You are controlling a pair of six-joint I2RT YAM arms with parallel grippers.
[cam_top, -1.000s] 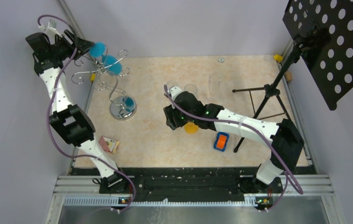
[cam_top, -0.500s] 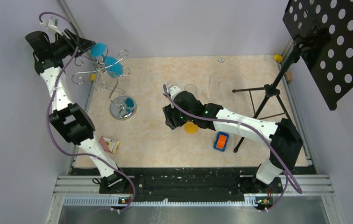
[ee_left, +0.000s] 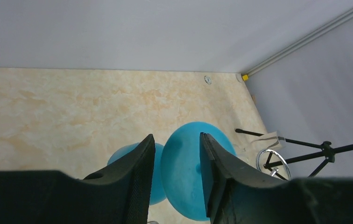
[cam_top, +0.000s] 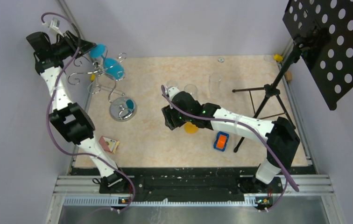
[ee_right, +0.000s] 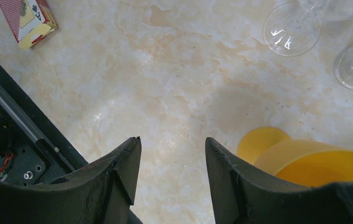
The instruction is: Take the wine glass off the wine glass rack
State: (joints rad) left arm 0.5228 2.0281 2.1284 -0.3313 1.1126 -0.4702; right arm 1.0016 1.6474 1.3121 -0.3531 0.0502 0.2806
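The table [cam_top: 165,144] has a matte beige marble pattern. At its 10 o'clock corner stands the wine glass rack [cam_top: 118,112], thin silver wire with curled spiral arms, a wavy stem and a round mirror-bright base. A smooth, glossy blue wine glass [cam_top: 98,49] hangs at the top of the rack. A second blue glass [cam_top: 114,66] hangs just beside it toward 4 o'clock, and a blue reflection shows in the base. The left gripper [ee_left: 175,135] is up at the first glass. Its ribbed black fingers stand narrowly apart with the blue round of the glass [ee_left: 181,182] showing through the gap, and I cannot tell whether they clamp anything. The right gripper [ee_right: 172,140] hangs over bare table near the centre, its jaws standing apart with nothing between them. A yellow wine glass stands upright just beside one finger. Clear glasses [cam_top: 191,88] stand toward 12 o'clock of it, and a card pack [ee_right: 27,21] lies at the near left edge. A black tripod [cam_top: 263,100] stands at 3 o'clock. Compared with a second ago, the rack's wire arms have swung slightly and the second blue glass has drifted a little toward the table centre, while the chrome base has stayed put. The right arm has eased slightly to the left, and the yellow glass has not moved.
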